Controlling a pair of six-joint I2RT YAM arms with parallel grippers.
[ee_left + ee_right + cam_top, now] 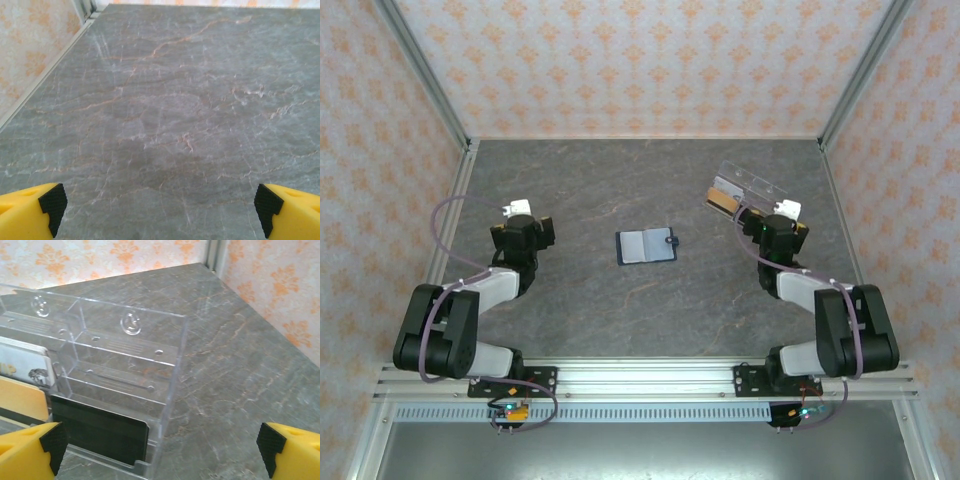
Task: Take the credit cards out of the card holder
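The card holder (pixel 646 246) lies opened flat in the middle of the top view, on the grey table (pixel 570 180). Its two blue-grey panels face up and the small snap tab is on its right edge. From this height I cannot tell whether the credit cards sit in its pockets.

The left gripper (pixel 160 205) hangs over bare table with its fingers spread wide and holds nothing. The right gripper (pixel 160 442) is spread just as wide and is also empty. It stands before the clear plastic box (pixel 125 340) at the upper right of the top view. Both are well apart from the card holder.

I judge the step in hand is the first approach. To do it well, one arm should press one panel down so the holder does not slide. The other should come in low, pinch a card edge and pull along the pocket.

The box has several compartments. A dark card (pixel 100 430) stands in the front one. At the left of the right wrist view it holds a tan card (pixel 20 400) and a white printed card (pixel 22 365).
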